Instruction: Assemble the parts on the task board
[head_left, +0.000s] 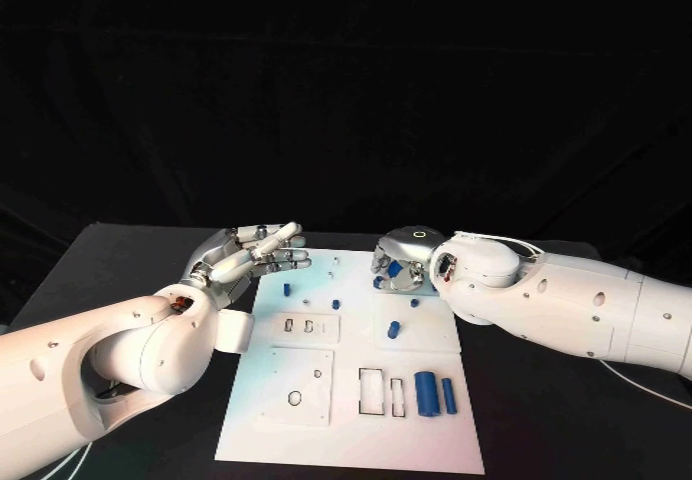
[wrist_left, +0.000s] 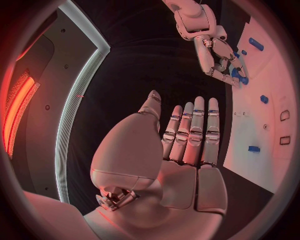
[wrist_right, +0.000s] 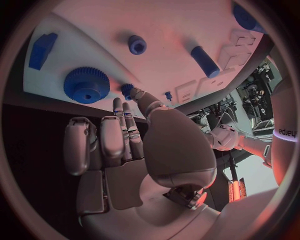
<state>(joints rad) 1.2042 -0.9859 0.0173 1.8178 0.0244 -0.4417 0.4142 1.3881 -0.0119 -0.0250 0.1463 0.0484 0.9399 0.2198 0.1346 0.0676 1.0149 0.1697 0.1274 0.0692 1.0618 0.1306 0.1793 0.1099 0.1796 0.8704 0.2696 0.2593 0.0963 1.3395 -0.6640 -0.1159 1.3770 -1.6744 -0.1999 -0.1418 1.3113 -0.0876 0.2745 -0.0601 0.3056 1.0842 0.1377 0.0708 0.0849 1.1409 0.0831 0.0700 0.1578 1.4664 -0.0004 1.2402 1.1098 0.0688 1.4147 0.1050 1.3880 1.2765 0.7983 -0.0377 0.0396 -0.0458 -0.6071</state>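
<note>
White task board (head_left: 289, 420) w/ blue parts (head_left: 426, 392), left hand (head_left: 254, 256) open, empty, right hand (head_left: 404, 262) grip unclear.

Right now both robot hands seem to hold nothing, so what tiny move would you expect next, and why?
Probably the right robot hand dips a little toward the blue toothed plastic gear and closes on it. Its fingertips hang just beside that gear on the white flat task board, holding nothing. The left robot hand hovers open at the board's edge.

The near half of the board (head_left: 274, 440) lies open to reach, while the left hand (head_left: 248, 256) and right hand (head_left: 404, 262) crowd its far edge above small parts (head_left: 336, 303)
</note>
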